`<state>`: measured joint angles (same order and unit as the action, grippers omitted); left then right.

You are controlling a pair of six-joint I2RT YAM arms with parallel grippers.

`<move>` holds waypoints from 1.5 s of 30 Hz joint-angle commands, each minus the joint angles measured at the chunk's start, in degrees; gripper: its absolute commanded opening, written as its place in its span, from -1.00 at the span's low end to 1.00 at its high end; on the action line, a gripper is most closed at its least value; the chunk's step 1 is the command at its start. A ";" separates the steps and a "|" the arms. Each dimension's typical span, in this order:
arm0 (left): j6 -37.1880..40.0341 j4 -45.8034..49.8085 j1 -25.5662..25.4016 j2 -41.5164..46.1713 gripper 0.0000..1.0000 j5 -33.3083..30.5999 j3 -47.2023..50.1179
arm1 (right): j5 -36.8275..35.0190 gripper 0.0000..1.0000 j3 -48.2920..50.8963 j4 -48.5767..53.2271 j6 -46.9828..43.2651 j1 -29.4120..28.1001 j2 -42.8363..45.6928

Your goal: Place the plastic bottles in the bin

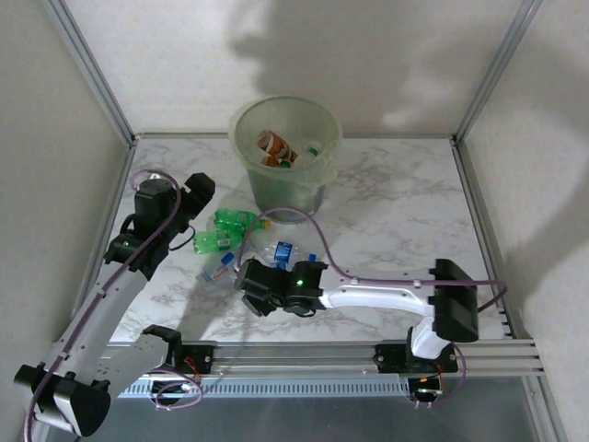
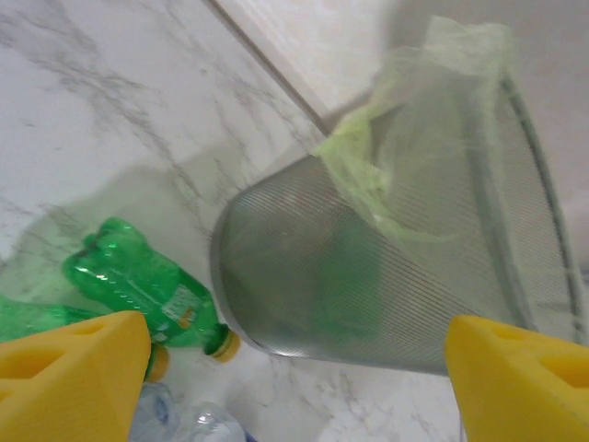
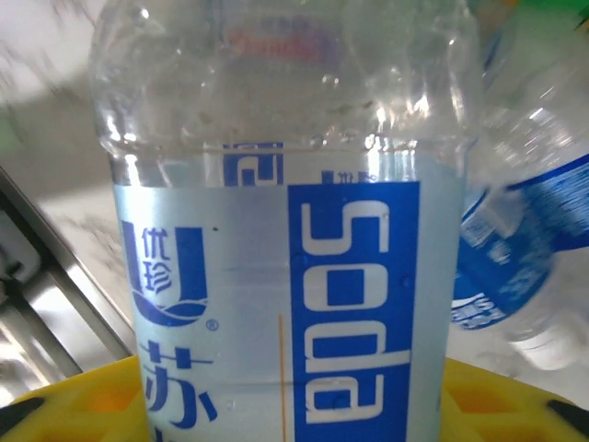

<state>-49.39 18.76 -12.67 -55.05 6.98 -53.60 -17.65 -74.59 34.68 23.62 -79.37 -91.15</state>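
Observation:
The pale-green bin (image 1: 285,175) stands at the back of the table with an orange-labelled bottle (image 1: 273,145) and others inside. Two green bottles (image 1: 235,219) (image 1: 216,241) and clear blue-labelled ones (image 1: 281,250) lie in front of it. My right gripper (image 1: 258,293) is raised above them, and its yellow fingers (image 3: 74,410) press both sides of a clear blue-labelled soda bottle (image 3: 294,276). Another clear bottle (image 3: 525,267) lies below it. My left gripper (image 1: 198,189) hangs open left of the bin (image 2: 386,267), above a green bottle (image 2: 147,281), holding nothing.
Metal frame posts and pale walls close in the table on the left, right and back. A pink cable (image 1: 313,230) loops across the marble top in front of the bin. The aluminium rail (image 1: 322,354) runs along the near edge.

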 commanded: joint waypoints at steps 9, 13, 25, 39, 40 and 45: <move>6.31 -6.89 -9.43 -1.40 0.64 18.34 -2.24 | -4.85 -0.09 0.68 -5.00 -2.36 7.27 8.89; 8.46 -6.60 -10.56 -2.06 0.61 23.11 -2.91 | -5.59 -0.09 -2.06 -3.60 -2.85 7.66 8.44; 11.42 -1.05 -10.97 -1.12 0.08 20.26 -4.13 | -7.22 -0.09 -8.54 -0.58 -3.11 7.71 5.04; 3.87 -9.53 -9.07 -0.66 -0.76 13.86 -2.37 | -14.65 0.52 -10.26 -0.69 -0.73 7.68 5.23; 2.29 -10.75 -8.20 -0.10 -0.78 13.19 -1.85 | -16.45 0.61 -10.39 -0.57 0.45 7.65 5.87; -8.81 -21.53 -2.92 5.34 -0.87 12.08 4.31 | -15.04 0.90 -7.86 -6.38 7.28 9.64 13.80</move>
<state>-49.93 6.20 -17.76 -53.28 21.15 -52.07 -31.07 -82.78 33.34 25.47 -71.20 -83.94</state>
